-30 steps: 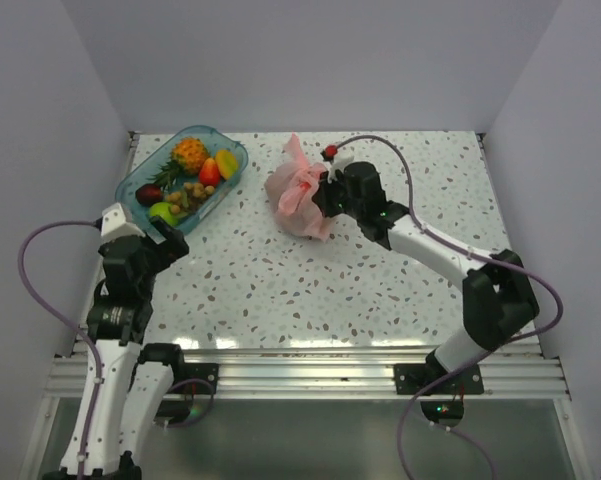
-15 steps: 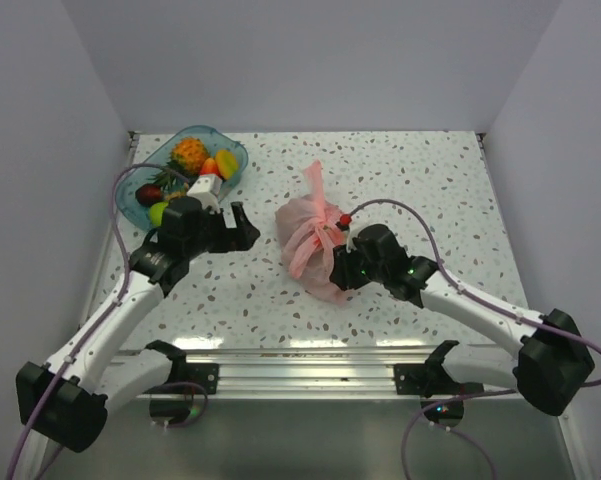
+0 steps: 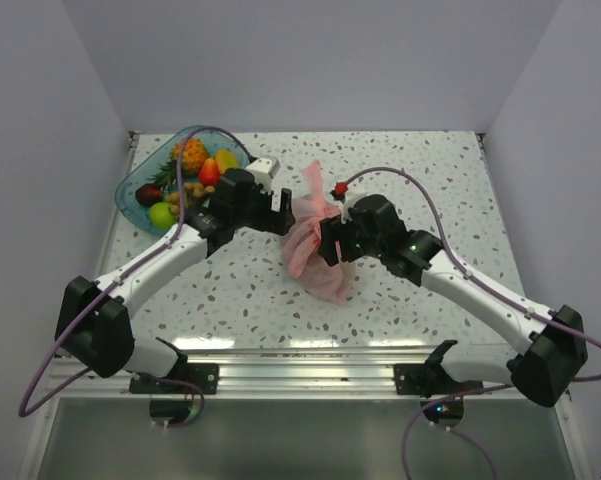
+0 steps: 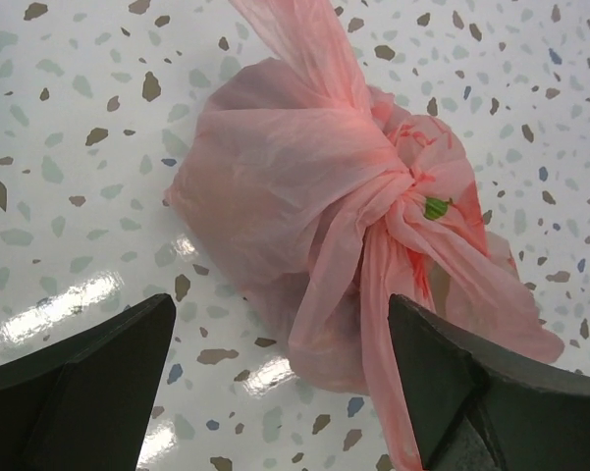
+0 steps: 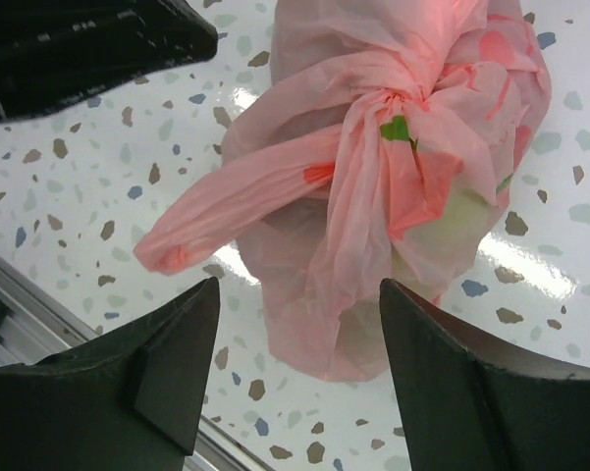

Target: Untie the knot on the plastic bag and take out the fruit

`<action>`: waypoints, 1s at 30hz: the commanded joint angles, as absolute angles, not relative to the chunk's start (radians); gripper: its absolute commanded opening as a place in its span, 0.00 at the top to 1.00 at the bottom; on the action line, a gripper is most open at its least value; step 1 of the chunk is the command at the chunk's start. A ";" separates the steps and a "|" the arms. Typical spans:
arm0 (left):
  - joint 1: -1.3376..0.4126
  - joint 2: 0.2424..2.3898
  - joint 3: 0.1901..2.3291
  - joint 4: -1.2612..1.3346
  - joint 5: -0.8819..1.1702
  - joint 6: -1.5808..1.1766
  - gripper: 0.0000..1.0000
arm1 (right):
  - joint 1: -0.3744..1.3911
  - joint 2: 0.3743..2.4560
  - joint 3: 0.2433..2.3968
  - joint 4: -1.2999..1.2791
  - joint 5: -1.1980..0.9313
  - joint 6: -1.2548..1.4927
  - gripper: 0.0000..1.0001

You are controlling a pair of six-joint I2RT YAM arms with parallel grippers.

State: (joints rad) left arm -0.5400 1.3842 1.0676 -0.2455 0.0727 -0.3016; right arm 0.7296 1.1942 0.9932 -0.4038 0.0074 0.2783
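The pale-pink plastic bag (image 3: 315,240) lies knotted on the speckled table between both arms. Its knot (image 4: 407,182) is a tight bunched twist with strip-like tails running off it, also seen in the right wrist view as the knot (image 5: 398,103). Fruit inside shows only as a pale greenish shape (image 5: 461,231) through the plastic. My left gripper (image 3: 285,210) hangs open at the bag's left side, jaws wide over the bag (image 4: 275,196). At the bag's right side my right gripper (image 3: 330,245) is open too, its fingers (image 5: 177,353) apart and holding nothing, one tail (image 5: 226,211) lying just ahead.
A clear blue tray (image 3: 130,185) at the back left holds a small pineapple (image 3: 189,153), a green apple (image 3: 162,213) and several other fruit pieces. White walls close in the table. A metal rail (image 3: 310,355) runs along the near edge.
My left arm swung from beside the tray across to the bag. My right gripper went from shut on the bag to open, and the bag now lies nearer the front.
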 commanded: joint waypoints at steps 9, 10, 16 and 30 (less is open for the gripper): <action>-0.581 1.557 1.184 -0.181 0.121 -0.210 0.05 | 0.706 1.442 1.062 -0.308 0.106 0.314 0.40; -0.584 1.563 1.184 -0.178 0.126 -0.209 0.05 | 0.703 1.440 1.051 -0.296 0.104 0.319 0.45; -0.611 1.629 1.201 -0.170 0.124 -0.190 0.05 | 0.693 1.425 0.987 -0.262 0.095 0.313 0.89; -0.633 1.782 1.315 -0.192 0.163 -0.143 0.22 | 0.693 1.302 0.861 -0.212 0.003 0.261 1.00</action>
